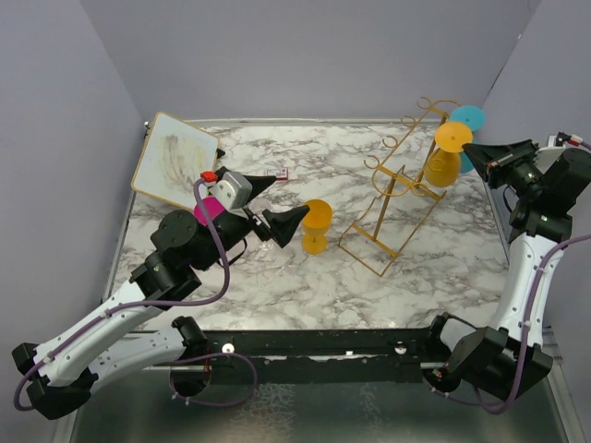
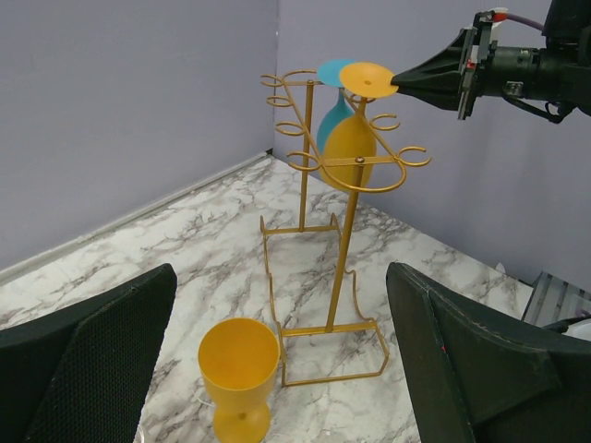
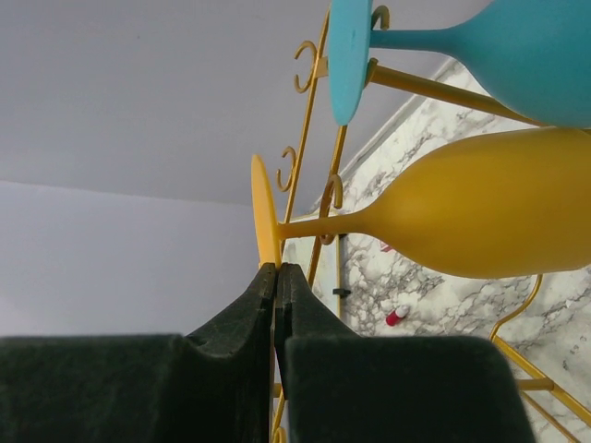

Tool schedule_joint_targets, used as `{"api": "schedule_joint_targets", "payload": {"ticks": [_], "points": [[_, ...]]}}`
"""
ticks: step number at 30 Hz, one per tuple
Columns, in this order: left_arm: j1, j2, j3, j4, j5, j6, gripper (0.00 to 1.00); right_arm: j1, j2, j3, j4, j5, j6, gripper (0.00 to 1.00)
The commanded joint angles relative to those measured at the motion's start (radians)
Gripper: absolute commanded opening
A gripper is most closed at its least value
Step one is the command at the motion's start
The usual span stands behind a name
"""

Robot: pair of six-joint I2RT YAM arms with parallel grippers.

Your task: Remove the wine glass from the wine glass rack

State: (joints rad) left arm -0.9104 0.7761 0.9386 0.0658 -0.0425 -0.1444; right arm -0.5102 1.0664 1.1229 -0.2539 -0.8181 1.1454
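1. The wine glass (image 2: 349, 152), yellow, hangs bowl-down from an upper hook on the right side of the wine glass rack (image 2: 341, 245).
2. The right gripper (image 3: 275, 272) is pinched fully closed on the rim of that glass's foot, near the rack's top.
3. A teal glass (image 3: 517, 46) hangs just beside it on the rack.
4. The left gripper (image 1: 279, 205) is spread wide and empty, left of the rack.
5. 1 more yellow glass (image 1: 317, 226) stands upright between that gripper and the rack's base.

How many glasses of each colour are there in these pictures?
Yellow glasses: 2, one on the rack, one on the table.
Blue glass: 1, on the rack.
Clear glass: 1, on the table.
Total: 4. A pink thing behind the left arm is too hidden to name.
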Motion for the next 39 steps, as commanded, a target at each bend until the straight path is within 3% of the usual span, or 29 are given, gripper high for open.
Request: {"api": "schedule_joint_targets", "payload": {"ticks": [1, 25, 39], "points": [[-0.003, -0.010, 0.009, 0.006, 0.000, -0.009, 0.99, 0.003, -0.034, 0.037, -0.096, 0.078, 0.035, 0.01], [-0.003, -0.001, 0.026, -0.001, 0.003, -0.003, 0.99, 0.003, -0.058, 0.065, -0.139, 0.247, 0.100, 0.02], [-0.002, -0.007, 0.025, -0.018, 0.002, 0.002, 0.99, 0.002, -0.121, 0.155, -0.314, 0.339, 0.031, 0.01]]}}
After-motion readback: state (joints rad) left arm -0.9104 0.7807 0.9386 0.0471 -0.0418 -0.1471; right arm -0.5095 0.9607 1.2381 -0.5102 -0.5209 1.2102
